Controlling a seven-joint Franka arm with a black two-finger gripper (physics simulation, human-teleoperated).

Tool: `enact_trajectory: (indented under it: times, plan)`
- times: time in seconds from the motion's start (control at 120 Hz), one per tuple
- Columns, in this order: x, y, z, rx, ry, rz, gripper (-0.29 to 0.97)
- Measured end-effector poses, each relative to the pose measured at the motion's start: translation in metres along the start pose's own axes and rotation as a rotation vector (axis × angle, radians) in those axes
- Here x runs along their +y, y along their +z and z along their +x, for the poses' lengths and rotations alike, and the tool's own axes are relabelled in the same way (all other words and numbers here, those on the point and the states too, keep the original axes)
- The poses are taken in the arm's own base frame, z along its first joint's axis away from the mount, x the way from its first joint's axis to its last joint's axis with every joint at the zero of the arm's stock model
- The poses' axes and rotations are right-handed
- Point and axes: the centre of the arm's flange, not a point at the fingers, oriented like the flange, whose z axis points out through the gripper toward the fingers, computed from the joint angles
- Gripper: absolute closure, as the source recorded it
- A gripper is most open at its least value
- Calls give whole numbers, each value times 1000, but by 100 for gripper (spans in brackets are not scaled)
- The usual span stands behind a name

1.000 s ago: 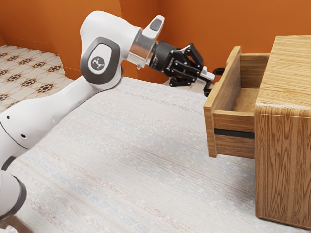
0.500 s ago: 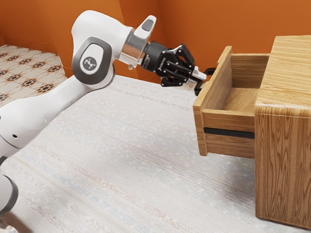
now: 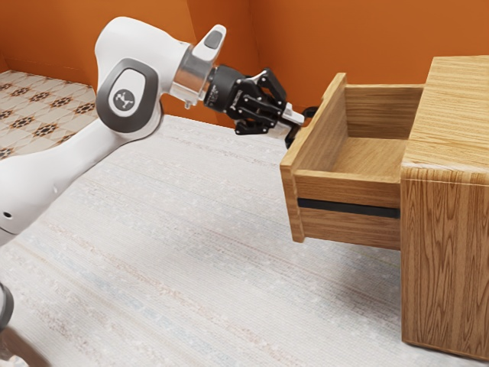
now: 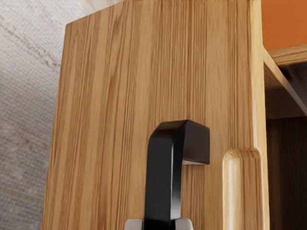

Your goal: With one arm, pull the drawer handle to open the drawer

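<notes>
We have our gripper (image 3: 296,127) pinched onto the black handle (image 4: 165,177), clamping it from two sides at the front of the drawer (image 3: 345,183). The drawer stands well out of the wooden cabinet (image 3: 447,252) at the exterior view's right, with its inside open from above. The main risk, as we judge it, is the grip sliding off. The handle looks like a smooth, narrow bar, so a pull that is not straight along the drawer's travel could let it slip free. A pull angled sideways or downward could also twist the drawer in its opening and jam it, or drag the whole cabinet across the pale table (image 3: 191,252). With so much of the drawer already out, pulling much farther might run it hard against a stop or tip it out of the cabinet; we cannot see what holds it at the back. The drawer itself is light wood with grain running up its front panel and a dark strip along its near side. The handle is a black bracket standing off that panel, bent at a squared corner.
</notes>
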Motion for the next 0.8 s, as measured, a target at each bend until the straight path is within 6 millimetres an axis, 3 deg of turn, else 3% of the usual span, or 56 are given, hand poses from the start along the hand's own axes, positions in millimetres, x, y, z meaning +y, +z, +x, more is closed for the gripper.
enact_trajectory:
  times: [0.8]
  plan:
    - [-27,-33,1,34,-19,29,70]
